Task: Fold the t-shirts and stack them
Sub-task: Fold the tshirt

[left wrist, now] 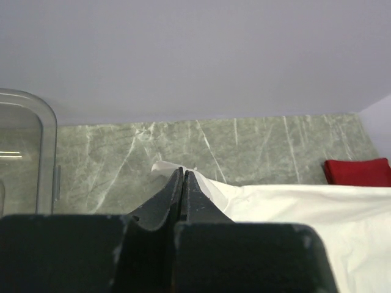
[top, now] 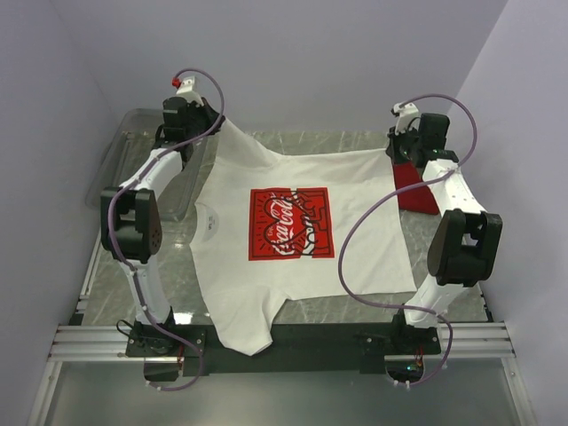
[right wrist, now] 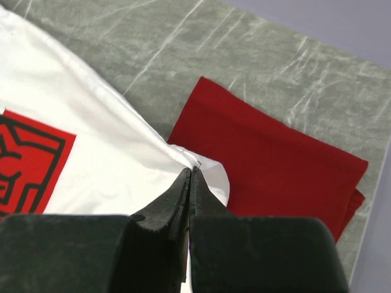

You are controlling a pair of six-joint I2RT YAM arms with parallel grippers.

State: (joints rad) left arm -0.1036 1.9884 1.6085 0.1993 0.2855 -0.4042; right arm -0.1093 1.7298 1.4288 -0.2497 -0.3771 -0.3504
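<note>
printed t-shirt centre, folded t-shirt right, bin left

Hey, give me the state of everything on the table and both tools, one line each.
white t-shirt: unfolded, print up, far edge pinched at two points.
red t-shirt: folded, lying at far right.
bin: clear, standing at far left.
left tool: shut on the white t-shirt.
right tool: shut on the white t-shirt.

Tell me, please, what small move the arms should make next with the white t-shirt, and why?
Probably draw both pinched corners toward the near edge, folding it in half. The left gripper and right gripper are each shut on a far corner of the white cloth t-shirt with the red square print, spread open on the grey marbled table; the plain red t-shirt lies folded beside it.
</note>
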